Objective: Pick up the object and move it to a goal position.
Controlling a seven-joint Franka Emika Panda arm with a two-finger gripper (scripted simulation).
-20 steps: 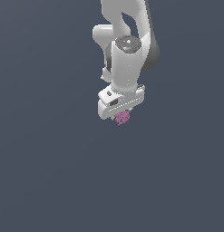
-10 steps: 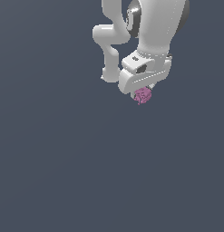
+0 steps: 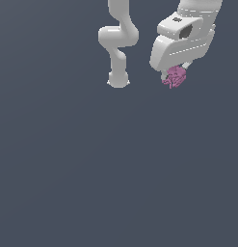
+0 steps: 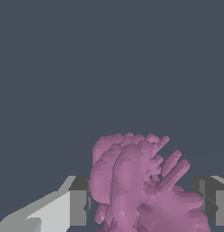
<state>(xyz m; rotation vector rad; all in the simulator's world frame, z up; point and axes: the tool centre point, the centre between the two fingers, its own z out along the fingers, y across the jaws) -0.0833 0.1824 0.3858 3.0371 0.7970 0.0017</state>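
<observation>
**Pink clump held aloft between the jaws**

We saw very little around the arm. In the exterior view the background was a flat, even slate grey with no visible edge, seam or shadow, so we could not tell where a bench or floor began. Nothing stood near the jaws or lay beneath them. The only other shape was the arm's (image 3: 118, 43) own white rear links, curving down to a rounded end well apart from the jaws, toward the exterior view's left.

The gripper (image 3: 174, 77) sat below a bulky white wrist housing near the top of the exterior view, on its right side. Its fingers were mostly hidden by that housing there. In the wrist view we saw one finger (image 4: 78, 201) with a dark pad on one side of the load and the other finger on the far side, the jaws closed on the object, which filled the gap between them.

The object (image 4: 136, 186) was a small, lumpy, pink-purple clump, made of rounded lobes with several short stubby rods sticking out at angles. In the exterior view it (image 3: 175, 77) hung just under the wrist housing, protruding below the jaws, clear of everything else.

We saw no containers.
</observation>
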